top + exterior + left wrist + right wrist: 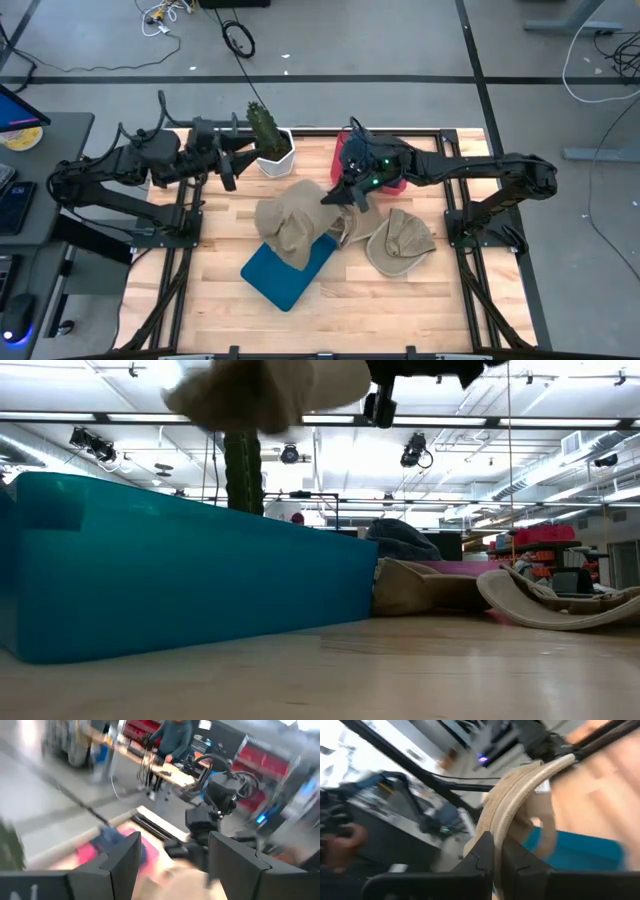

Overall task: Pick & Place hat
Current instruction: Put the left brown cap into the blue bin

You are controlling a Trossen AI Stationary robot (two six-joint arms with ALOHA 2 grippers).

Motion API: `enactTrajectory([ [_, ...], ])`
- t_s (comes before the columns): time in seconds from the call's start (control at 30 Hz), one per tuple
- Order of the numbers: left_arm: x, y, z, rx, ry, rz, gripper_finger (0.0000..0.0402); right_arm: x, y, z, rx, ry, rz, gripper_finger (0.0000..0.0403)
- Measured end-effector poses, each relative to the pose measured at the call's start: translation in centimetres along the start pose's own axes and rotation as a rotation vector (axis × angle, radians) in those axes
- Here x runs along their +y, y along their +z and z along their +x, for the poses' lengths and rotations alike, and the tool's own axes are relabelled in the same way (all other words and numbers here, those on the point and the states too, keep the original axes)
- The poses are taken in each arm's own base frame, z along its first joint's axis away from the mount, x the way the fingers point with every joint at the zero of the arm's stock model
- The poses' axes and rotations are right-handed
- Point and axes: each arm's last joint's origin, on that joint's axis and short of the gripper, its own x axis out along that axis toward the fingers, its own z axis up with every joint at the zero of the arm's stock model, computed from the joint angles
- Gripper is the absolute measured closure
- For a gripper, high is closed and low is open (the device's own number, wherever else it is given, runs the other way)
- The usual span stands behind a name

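A tan hat (pixel 291 224) hangs in the air over a blue box (pixel 286 273) at the table's middle, with my right gripper (pixel 337 196) shut on it. The low view shows this hat (pixel 262 390) well above the box (pixel 180 575). A second tan hat (pixel 402 243) lies brim down on the table to the right, and another tan piece (pixel 343 232) lies between the two. My left gripper (pixel 230 172) stands open at the far left, near a potted cactus (pixel 268 135), touching nothing. My right gripper pinches the hat's brim edge (pixel 506 817) between its two fingers, the stitched rim running straight in between them. The fingers come nearly level from the table's far right side. The hat is lifted clear, its crown hanging toward the left over the blue box.
A red and blue bundle (pixel 388 168) sits at the far edge behind my right gripper. The cactus stands in a white pot (pixel 276 160) at the far edge. Bare wood (pixel 400 300) lies near the front edge. A person (pixel 172 740) stands beyond the table.
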Motion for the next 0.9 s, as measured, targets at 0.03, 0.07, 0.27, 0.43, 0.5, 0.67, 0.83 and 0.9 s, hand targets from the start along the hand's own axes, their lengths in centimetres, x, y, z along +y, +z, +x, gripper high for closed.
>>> enactTrajectory([
  [0.03, 0.1, -0.1, 0.0, 0.011, 0.002, -0.089, 0.0165, 0.3, 0.4, -0.1, 0.004, -0.021, -0.025, 0.0396],
  [0.07, 0.1, -0.2, -0.1, 0.026, -0.003, -0.170, 0.0165, 0.6, 0.8, -0.3, 0.003, -0.035, -0.049, 0.0396],
  [0.27, -0.5, -1.1, -0.5, 0.106, -0.021, -0.434, 0.0166, 1.3, 2.4, -1.3, -0.001, -0.074, -0.122, 0.0396],
  [0.43, -1.1, -2.5, -1.5, 0.138, 0.068, -0.560, 0.0185, 1.2, 2.7, -1.5, 0.004, -0.077, -0.131, 0.0396],
  [0.5, -1.4, -3.1, -2.1, 0.138, 0.099, -0.606, 0.0199, 1.2, 2.7, -1.5, 0.004, -0.073, -0.136, 0.0397],
  [0.67, -2.2, -4.3, -3.3, 0.112, 0.152, -0.675, 0.0234, 1.5, 2.9, -1.5, -0.014, -0.033, -0.159, 0.0397],
  [0.83, -3.0, -5.6, -3.9, 0.132, 0.177, -0.743, 0.0267, 2.2, 3.5, -2.4, -0.056, -0.011, -0.190, 0.0397],
  [0.9, -3.4, -6.0, -4.1, 0.133, 0.175, -0.754, 0.0277, 2.4, 3.9, -3.0, -0.089, -0.015, -0.202, 0.0397],
])
